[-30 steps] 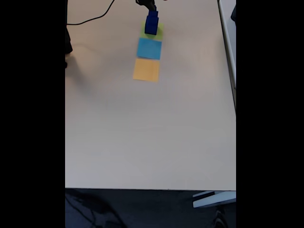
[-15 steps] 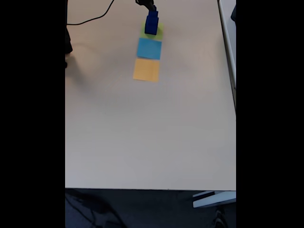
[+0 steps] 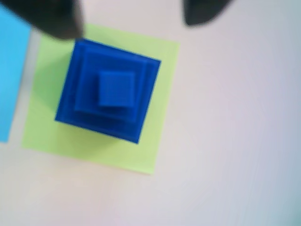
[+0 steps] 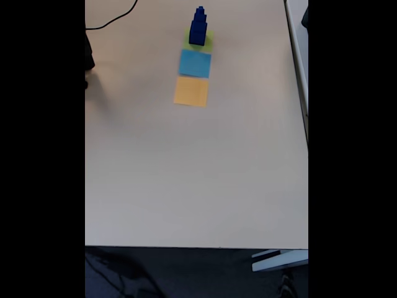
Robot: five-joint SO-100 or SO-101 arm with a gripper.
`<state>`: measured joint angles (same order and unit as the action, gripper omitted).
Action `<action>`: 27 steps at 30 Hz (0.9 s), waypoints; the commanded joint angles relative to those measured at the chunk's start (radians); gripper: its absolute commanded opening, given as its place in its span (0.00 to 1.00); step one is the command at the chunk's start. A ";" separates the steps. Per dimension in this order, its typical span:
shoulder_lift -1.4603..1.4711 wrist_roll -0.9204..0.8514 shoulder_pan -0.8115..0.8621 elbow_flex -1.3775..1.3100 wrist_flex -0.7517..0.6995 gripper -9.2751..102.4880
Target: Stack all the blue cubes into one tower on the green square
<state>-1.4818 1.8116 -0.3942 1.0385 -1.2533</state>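
My gripper (image 3: 129, 19) hung above the blue cubes (image 3: 109, 89), its fingers spread apart and empty. The cubes stood nested as one tower on the green square (image 3: 160, 70). They looked rigid, light and easy to topple; any regrasp should take flat opposite sides. The fixed view showed the tower's height (image 4: 198, 28); the wrist view showed the tiers' alignment.

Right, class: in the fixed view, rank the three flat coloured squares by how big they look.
1. Orange square
2. Light-blue square
These two look close, and orange sits nearer the camera, so true sizes may match.
3. Green square, though the blue cube tower partly hides it.
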 commanded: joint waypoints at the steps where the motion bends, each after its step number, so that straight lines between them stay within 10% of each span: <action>1: -0.184 -0.060 0.023 -0.055 -0.043 0.19; 27: -0.781 -0.509 0.273 0.848 0.287 0.08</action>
<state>-2.1936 1.3852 -0.1442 1.8561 -1.0232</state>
